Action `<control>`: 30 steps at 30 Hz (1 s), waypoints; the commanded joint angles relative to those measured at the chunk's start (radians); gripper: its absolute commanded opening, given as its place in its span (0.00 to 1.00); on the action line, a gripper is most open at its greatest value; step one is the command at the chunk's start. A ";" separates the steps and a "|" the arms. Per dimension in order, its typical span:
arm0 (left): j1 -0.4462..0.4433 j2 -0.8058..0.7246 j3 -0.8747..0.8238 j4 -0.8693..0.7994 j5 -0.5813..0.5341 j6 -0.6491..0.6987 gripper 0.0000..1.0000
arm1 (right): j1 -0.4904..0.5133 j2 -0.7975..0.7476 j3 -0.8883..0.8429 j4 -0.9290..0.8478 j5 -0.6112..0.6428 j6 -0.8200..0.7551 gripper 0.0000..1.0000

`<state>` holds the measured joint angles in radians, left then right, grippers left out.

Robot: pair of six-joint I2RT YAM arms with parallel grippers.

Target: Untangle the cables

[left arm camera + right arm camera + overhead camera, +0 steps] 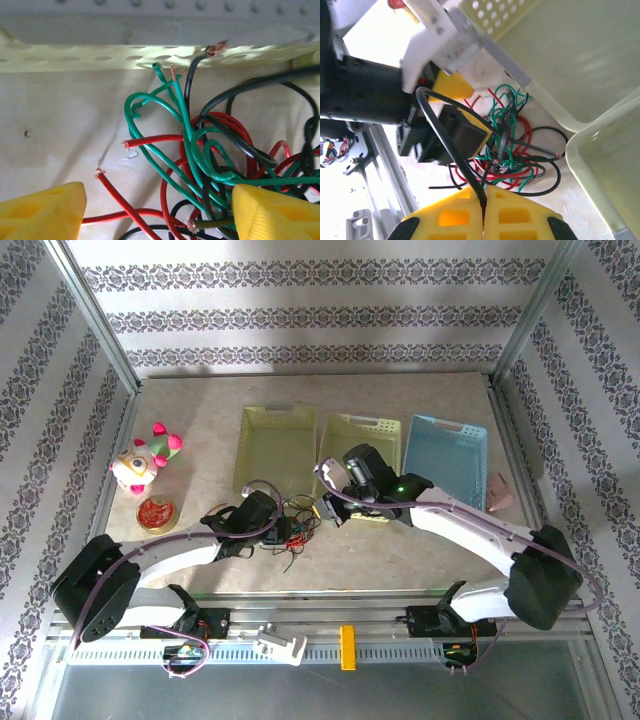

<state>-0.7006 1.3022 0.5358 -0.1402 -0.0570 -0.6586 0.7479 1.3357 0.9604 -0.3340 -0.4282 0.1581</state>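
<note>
The right pincer (483,200) is clenching a black cable (437,130), its yellow fingers pressing flat together while the strand is rising out of the seam and arching over toward the heap. The left pincer (159,202) is standing released, its fingers well apart and straddling the near side of the cables (200,150). It is gripping nothing, though its right-hand finger is lying against green and black strands.

With nothing pinning the heap, a pull on the black cable is likely dragging the whole knot across the table (55,130) rather than sliding one strand free. That cable seems to be passing through other loops, so a hard tug is risking cinching them tighter. If the left pincer is closing where it sits, it is probably gathering several colours at once and locking the knot. The frayed copper tips could also be catching on the holes of the tray (100,57), since the heap is lying just beside its wall.

The cables are resting on the table between the two pincers, in front of the tray. They are thin red, green and black wires holding springy curls, with bare copper at the cut ends. Green loops are crowding the middle, red ones are weaving under them, and black ones are sweeping off to the right.
</note>
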 commanded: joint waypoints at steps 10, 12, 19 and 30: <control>-0.013 0.116 0.025 0.037 -0.049 0.017 0.20 | -0.036 -0.221 0.104 0.036 0.182 0.012 0.00; -0.013 0.125 0.027 0.036 -0.052 0.019 0.14 | -0.049 -0.256 0.115 0.055 0.205 0.017 0.00; -0.014 0.126 0.023 0.034 -0.055 0.020 0.00 | -0.120 -0.372 0.123 0.155 0.286 0.053 0.00; -0.014 0.099 0.001 0.023 -0.075 0.011 0.00 | -0.353 -0.535 -0.019 0.384 0.534 0.258 0.00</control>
<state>-0.7071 1.4029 0.5629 -0.0654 -0.0875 -0.6472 0.4473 0.8173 0.9806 -0.0471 0.0204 0.3195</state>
